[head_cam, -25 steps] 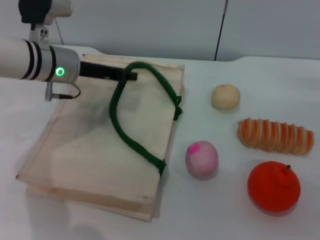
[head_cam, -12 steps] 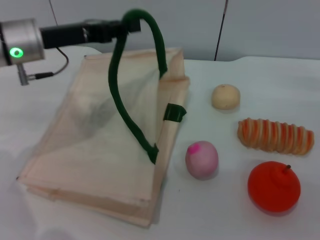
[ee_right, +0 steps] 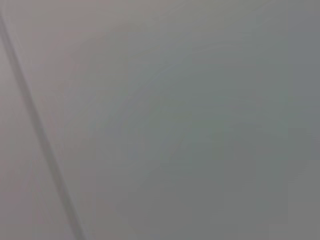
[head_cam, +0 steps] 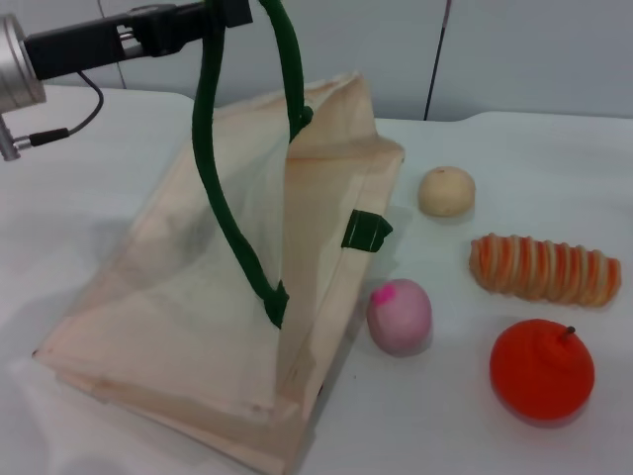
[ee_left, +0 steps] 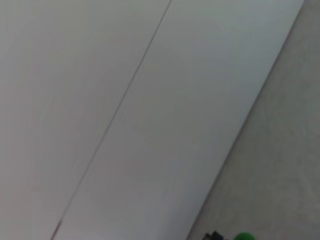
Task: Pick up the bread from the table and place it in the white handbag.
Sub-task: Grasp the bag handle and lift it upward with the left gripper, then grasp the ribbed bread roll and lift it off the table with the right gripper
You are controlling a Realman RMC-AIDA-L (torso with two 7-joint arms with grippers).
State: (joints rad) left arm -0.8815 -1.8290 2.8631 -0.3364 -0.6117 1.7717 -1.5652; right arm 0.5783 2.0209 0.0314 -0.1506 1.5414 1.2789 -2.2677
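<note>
Head view gives me the left tool high at the back, closed on a green handle of the white handbag, lifting one side so the mouth gapes toward the bread; I judge this the bag-opening step; the bread lies untouched on the worktop, right of the bag; next, my right tool, out of sight, must fetch it.
</note>
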